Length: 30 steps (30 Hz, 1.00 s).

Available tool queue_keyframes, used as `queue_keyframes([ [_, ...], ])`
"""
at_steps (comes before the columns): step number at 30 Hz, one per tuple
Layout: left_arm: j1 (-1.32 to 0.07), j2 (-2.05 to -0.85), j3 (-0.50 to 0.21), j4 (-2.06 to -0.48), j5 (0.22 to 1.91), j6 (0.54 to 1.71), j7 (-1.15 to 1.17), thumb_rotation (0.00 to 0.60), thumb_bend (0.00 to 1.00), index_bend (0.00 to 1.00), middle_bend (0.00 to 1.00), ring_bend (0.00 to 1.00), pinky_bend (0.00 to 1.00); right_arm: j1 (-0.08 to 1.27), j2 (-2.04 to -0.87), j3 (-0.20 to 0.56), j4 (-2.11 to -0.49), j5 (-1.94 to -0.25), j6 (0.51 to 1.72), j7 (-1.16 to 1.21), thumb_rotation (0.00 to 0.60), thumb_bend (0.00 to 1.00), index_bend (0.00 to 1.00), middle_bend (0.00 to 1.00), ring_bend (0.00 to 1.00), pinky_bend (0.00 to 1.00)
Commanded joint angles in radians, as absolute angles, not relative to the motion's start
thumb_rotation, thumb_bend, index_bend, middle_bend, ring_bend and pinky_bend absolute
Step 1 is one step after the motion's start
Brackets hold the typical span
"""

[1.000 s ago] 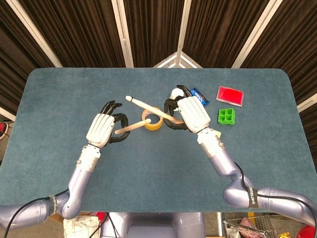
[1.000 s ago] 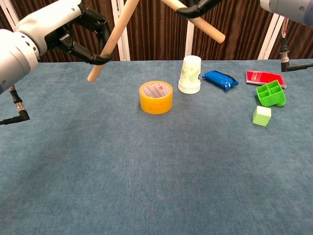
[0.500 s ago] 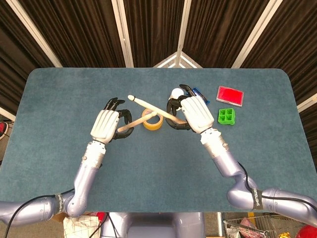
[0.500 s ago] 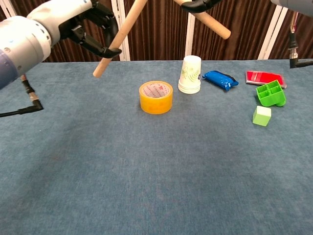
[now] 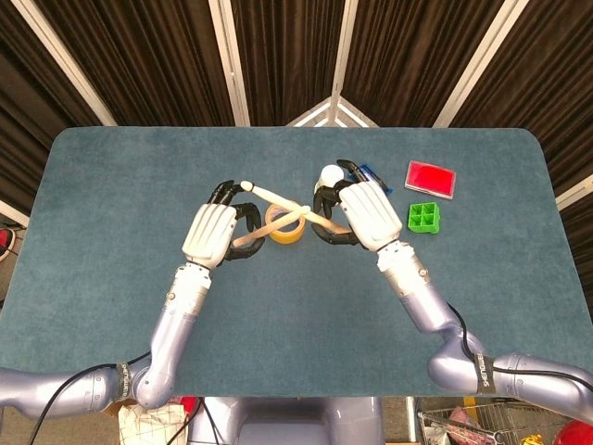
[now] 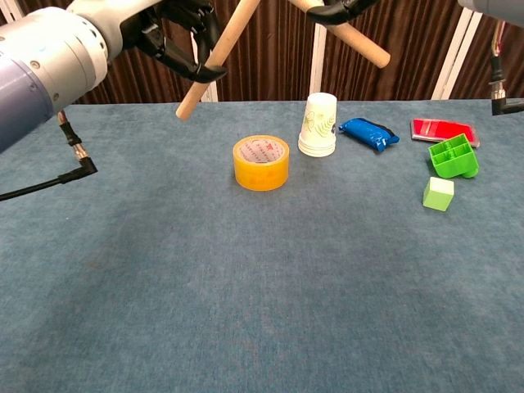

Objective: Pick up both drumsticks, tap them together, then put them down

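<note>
**Ana:** Where are the two sticks?

**Ben:** Both are up in the air above the blue table [image 6: 246,286]; the left hand [image 5: 212,232] has its fingers curled tight around the left drumstick [image 6: 214,61]; the right hand [image 5: 363,213] has its fingers wrapped around the right drumstick [image 5: 278,198].

**Ana:** Do the sticks touch?

**Ben:** From the head view they cross each other just above the yellow tape roll [image 6: 260,162]; they look like they meet there, but I cannot tell if they really touch; in the chest view the crossing spot is cut off at the top.

**Ana:** Which way do they point?

**Ben:** The left drumstick slants up toward the right hand, and its thick end hangs down on the left side; the right drumstick reaches over toward the left hand, and its small round tip sits right by the left hand's fingers; its thick end [image 6: 360,45] pokes out the other way in the chest view.

**Ana:** What else is on the table?

**Ben:** A white paper cup [image 6: 318,124] stands upside down just behind the tape roll; a blue packet [image 6: 368,134] lies beside the cup; farther right there is a flat red box [image 6: 440,130], a green tray [image 6: 453,157] with little square holes, and a small green block [image 6: 438,194] in front of the tray.
</note>
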State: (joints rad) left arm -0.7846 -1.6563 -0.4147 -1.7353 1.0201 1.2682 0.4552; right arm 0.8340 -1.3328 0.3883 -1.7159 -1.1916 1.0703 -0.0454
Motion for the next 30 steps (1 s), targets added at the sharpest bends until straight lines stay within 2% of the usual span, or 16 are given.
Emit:
queue_keyframes([
  [1, -0.788, -1.66, -0.42, -1.739, 1.014, 1.28, 0.462, 0.6, 0.43, 0.67, 0.6, 0.17, 0.11, 0.834, -1.332, 0.387, -1.718, -1.193, 1.071, -0.045, 0.6, 0.47, 0.76, 0.67, 0.5, 0.11],
  [30, -0.823, -1.656, -0.431, -1.782, 0.948, 1.319, 0.523, 0.6, 0.43, 0.68, 0.6, 0.17, 0.11, 0.839, -1.329, 0.384, -1.738, -1.183, 1.079, -0.049, 0.6, 0.47, 0.76, 0.67, 0.5, 0.11],
])
